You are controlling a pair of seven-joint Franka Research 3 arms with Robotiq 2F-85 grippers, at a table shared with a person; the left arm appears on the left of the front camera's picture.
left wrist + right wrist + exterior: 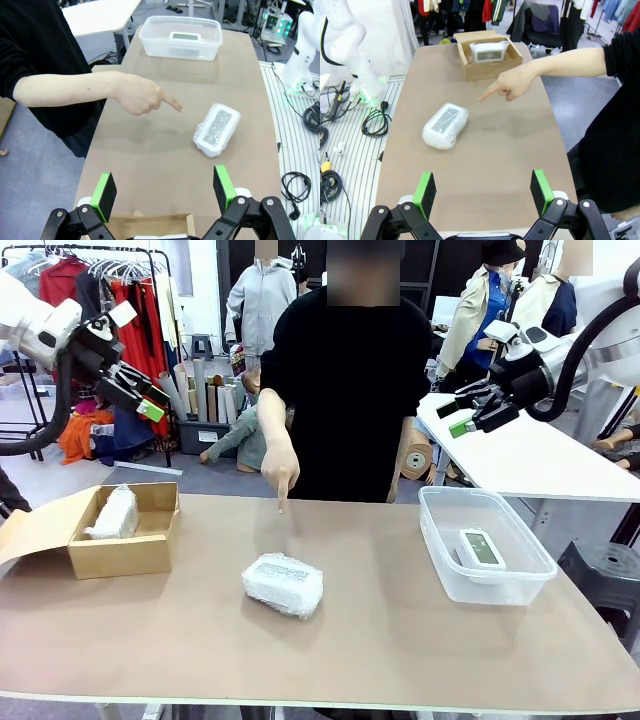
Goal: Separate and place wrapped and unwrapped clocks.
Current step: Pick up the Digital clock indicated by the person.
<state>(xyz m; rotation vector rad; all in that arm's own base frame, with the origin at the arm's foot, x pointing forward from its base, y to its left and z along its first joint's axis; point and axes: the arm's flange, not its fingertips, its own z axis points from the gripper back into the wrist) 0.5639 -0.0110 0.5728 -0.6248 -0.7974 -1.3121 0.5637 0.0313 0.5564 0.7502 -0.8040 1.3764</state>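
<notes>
Left wrist view: the left gripper (164, 191) gapes wide, empty, over the cardboard box (130, 225); ahead lies a lumpy white bubble-wrapped clock (216, 129), a person's pointing hand (142, 97) beside it, and farthest a clear tub (149, 42) holds the bare clock (185, 36). The right gripper (483, 191), equally wide and empty, faces the box holding a second wrapped clock (489, 51).

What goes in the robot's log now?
left gripper open | right gripper open | wrapped clock mid-table | hand pointing toward it | second wrapped clock in box | bare clock in tub
</notes>
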